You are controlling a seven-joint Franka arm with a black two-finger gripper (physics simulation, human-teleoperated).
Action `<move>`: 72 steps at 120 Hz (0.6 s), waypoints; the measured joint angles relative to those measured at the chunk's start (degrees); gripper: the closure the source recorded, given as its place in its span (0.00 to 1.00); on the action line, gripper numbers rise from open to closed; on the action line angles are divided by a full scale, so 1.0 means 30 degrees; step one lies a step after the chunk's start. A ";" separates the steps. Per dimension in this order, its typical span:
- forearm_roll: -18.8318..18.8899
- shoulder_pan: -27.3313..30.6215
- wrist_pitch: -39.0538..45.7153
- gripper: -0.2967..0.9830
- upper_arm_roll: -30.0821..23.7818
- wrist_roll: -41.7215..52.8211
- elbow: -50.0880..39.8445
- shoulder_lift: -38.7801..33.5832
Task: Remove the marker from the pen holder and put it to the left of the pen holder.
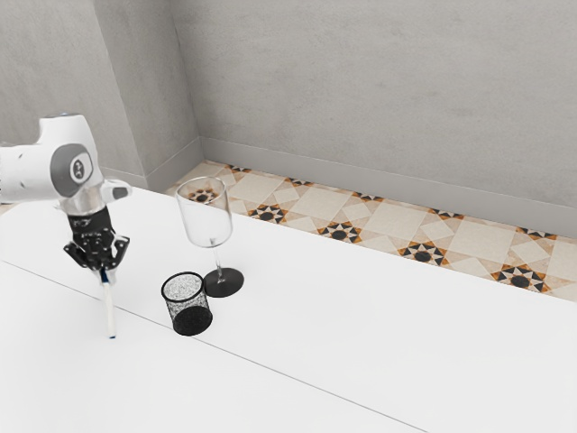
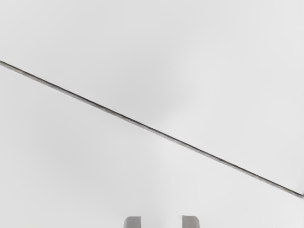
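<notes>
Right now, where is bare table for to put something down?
Largest: the table toward the exterior view's right, bordered by the wine glass, pen holder and far edge. Another: nearer the camera, before marker and pen holder. Crowded: where glass and holder nearly touch, and under the pincer, at the marker.

The arm [image 1: 25,173] bears an emblem [image 1: 78,169], no legible text.

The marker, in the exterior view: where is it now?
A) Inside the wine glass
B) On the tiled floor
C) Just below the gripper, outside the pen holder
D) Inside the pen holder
C: the marker extends just below the gripper, and the white table shows between it and the pen holder.
</notes>
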 joint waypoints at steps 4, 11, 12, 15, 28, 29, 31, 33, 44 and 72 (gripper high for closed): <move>-0.0176 -0.0009 -0.0051 0.81 0.0002 0.0098 0.0079 0.0127; -0.0436 -0.0014 -0.0123 0.79 0.0004 0.0273 0.0164 0.0255; -0.0470 -0.0013 -0.0131 0.79 0.0005 0.0298 0.0174 0.0287; -0.0567 -0.0007 -0.0156 0.78 -0.0002 0.0376 0.0243 0.0407; -0.1189 -0.0011 -0.0241 0.74 -0.0017 0.0721 0.0538 0.0909; -0.1228 -0.0010 -0.0245 0.74 -0.0018 0.0747 0.0548 0.0934; -0.1322 -0.0009 -0.0228 0.74 -0.0020 0.0797 0.0564 0.0992; -0.1405 -0.0006 -0.0208 0.73 -0.0029 0.0845 0.0568 0.1047; -0.1916 -0.0007 -0.0115 0.70 -0.0049 0.1090 0.0663 0.1414; -0.2772 0.0713 -0.0362 0.45 -0.0078 0.1774 0.1108 -0.0126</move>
